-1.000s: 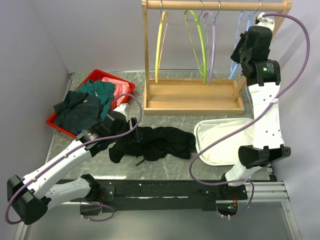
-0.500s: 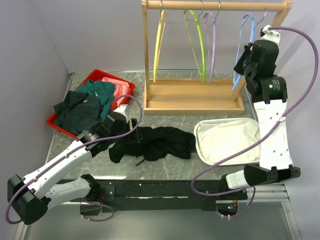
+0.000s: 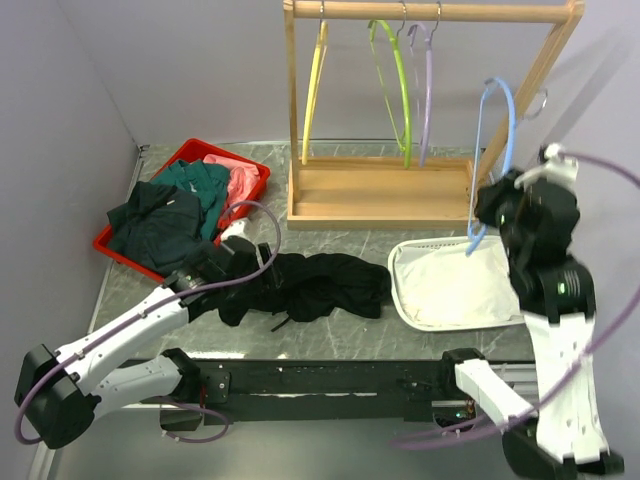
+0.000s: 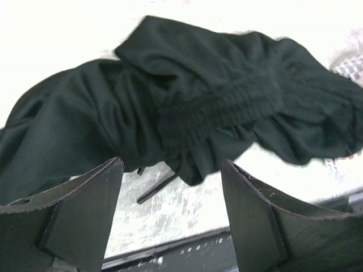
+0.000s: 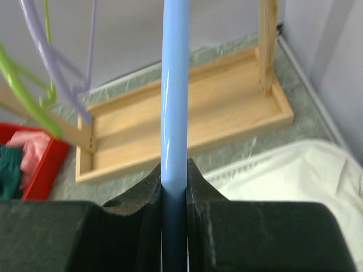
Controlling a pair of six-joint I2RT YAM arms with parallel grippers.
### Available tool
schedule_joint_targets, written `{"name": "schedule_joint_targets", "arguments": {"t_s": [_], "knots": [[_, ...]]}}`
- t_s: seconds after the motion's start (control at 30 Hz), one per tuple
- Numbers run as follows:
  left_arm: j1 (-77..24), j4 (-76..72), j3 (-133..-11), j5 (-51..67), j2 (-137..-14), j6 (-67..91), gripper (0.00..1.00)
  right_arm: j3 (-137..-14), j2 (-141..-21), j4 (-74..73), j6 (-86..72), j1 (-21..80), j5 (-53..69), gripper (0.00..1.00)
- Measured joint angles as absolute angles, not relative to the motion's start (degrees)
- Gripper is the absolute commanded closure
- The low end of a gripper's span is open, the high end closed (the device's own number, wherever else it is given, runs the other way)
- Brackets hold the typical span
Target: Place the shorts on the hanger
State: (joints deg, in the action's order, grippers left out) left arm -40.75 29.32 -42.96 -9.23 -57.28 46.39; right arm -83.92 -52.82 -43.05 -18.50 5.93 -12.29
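Observation:
The black shorts (image 3: 310, 285) lie crumpled on the table in front of the rack. In the left wrist view the shorts (image 4: 215, 102) fill the upper frame, waistband bunched, with a loose drawstring below them. My left gripper (image 3: 266, 263) hovers open at their left end, and nothing sits between its fingers (image 4: 85, 209). My right gripper (image 3: 490, 205) is shut on the light-blue hanger (image 3: 497, 120), held upright and off the rail, to the right of the rack. In the right wrist view the hanger's (image 5: 174, 85) blue bar is clamped between the jaws of the right gripper (image 5: 174, 175).
A wooden rack (image 3: 385, 195) carries yellow (image 3: 315, 85), green (image 3: 397, 80) and lilac (image 3: 427, 90) hangers. A red tray (image 3: 110, 243) at the left holds dark green clothes and a pink cloth. A white basket with white cloth in it stands right of the shorts.
My right arm has lifted the light-blue hanger off the rail and carried it down and toward the near edge. The left gripper edged slightly toward the shorts.

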Motion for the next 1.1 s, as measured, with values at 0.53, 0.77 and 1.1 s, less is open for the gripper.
{"name": "schedule_joint_targets", "arguments": {"t_s": [0.53, 0.77, 1.1], "knots": [[-53.47, 21.26, -35.29, -21.23, -64.27, 59.44, 0.43, -62.72, -36.91, -48.73, -26.83, 21.10, -5.80, 1.00], [-54.00, 21.63, -38.57, -26.96, -68.86, 59.18, 0.54, -60.62, -37.87, -51.09, -31.86, 34.76, -10.15, 1.00], [-54.00, 22.72, -41.93, -32.53, -70.43, 58.94, 0.64, -60.62, -37.01, -51.68, -34.68, 40.66, -10.35, 1.00]]}}
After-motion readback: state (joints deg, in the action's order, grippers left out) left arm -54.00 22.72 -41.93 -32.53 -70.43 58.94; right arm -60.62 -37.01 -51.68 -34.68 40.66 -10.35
